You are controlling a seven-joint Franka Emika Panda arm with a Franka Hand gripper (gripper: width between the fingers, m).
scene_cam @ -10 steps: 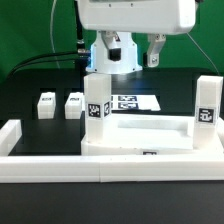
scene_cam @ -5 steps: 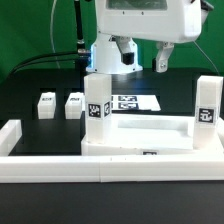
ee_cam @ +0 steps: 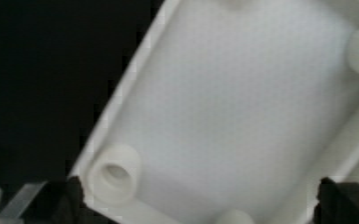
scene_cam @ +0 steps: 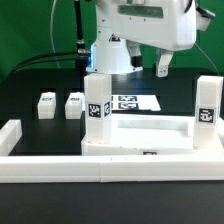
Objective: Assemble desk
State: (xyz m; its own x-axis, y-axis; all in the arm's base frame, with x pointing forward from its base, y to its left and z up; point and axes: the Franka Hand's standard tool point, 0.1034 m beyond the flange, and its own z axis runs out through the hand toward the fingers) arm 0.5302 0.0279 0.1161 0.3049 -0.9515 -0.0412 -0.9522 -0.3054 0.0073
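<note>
Above the tabletop panel (scene_cam: 150, 128) lying against the border wall (scene_cam: 60, 168), hovers with hand (scene_cam: 150, 62) wide open and empty, leaving roughly half done: two upright legs (scene_cam: 97, 108) seemingly seated at its corners, two loose legs (scene_cam: 45, 105) lying on the black surface (scene_cam: 30, 85) toward the exterior view's left.

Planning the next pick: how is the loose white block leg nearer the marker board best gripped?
Probably from straight above, across the side faces of that white block leg: it lies low on the black table, with a gap to the other loose leg.
</note>
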